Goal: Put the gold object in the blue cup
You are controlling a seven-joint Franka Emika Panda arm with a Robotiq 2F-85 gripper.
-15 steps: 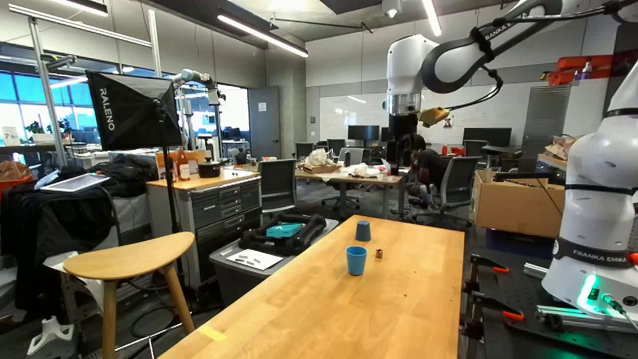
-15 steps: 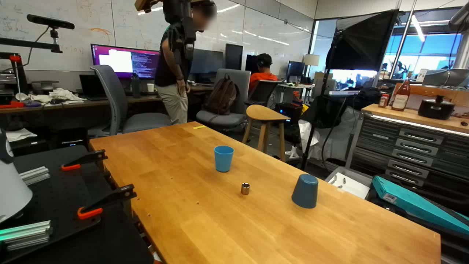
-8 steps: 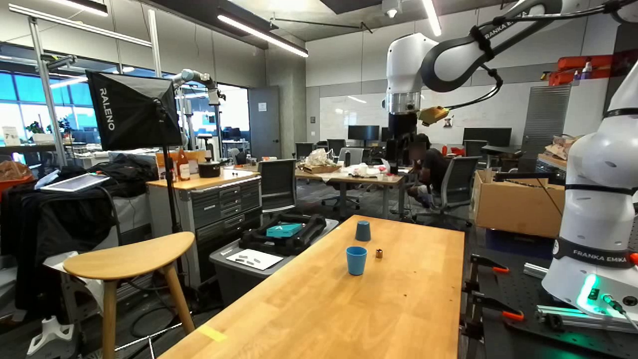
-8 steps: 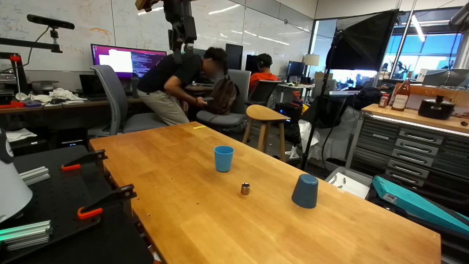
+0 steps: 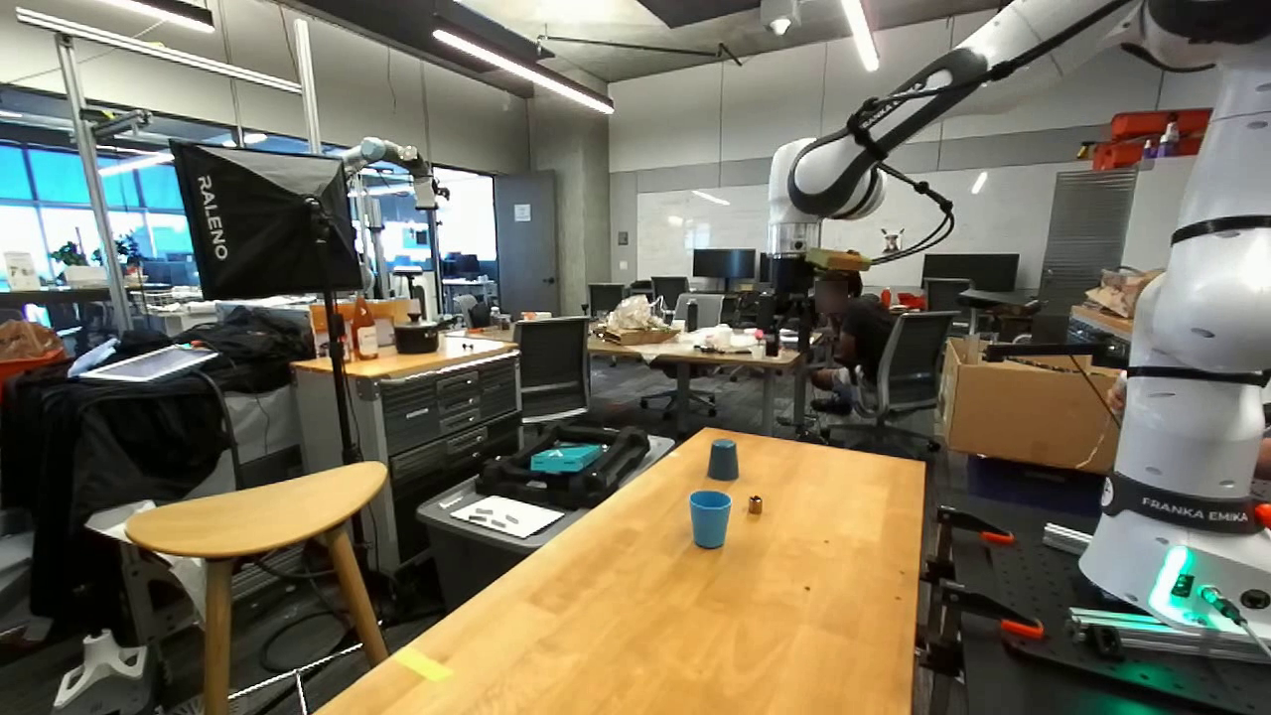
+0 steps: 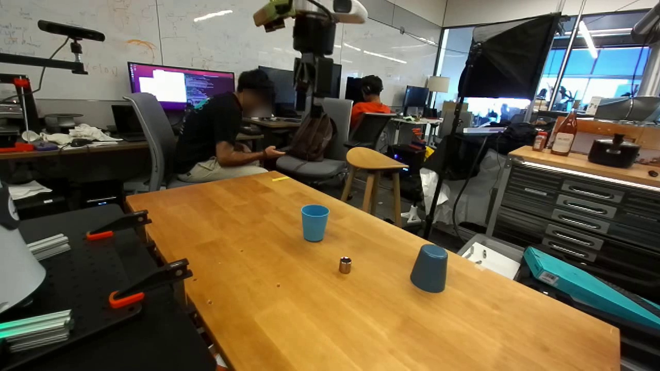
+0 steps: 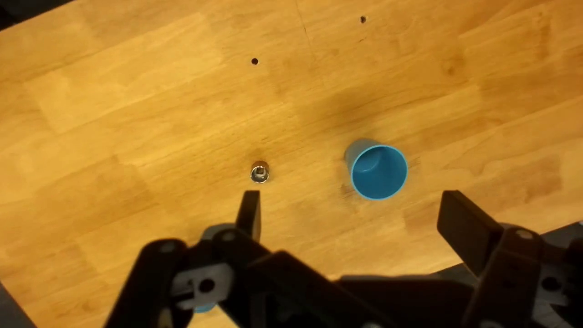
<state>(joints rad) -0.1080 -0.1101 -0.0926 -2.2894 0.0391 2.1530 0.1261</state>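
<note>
Gold object [image 7: 260, 172] left of centre in wrist view, on tabletop [image 7: 136, 114]; I'd centre above it before lowering. Claw [image 7: 351, 205] wide, holding nothing, height hard to judge from here. Blue cup [image 7: 378, 169] rightward, mouth up, not to be brushed

In an exterior view, the white Franka Emika Panda arm [image 5: 1206, 328] stood on its base [image 5: 1172, 566], its forearm [image 5: 928, 104] sloping down to the wrist [image 5: 791, 199]. The Robotiq gripper [image 7: 350, 210] hung from it, pointing downward, its two dark fingers [image 7: 469, 230] spread wide apart
</note>
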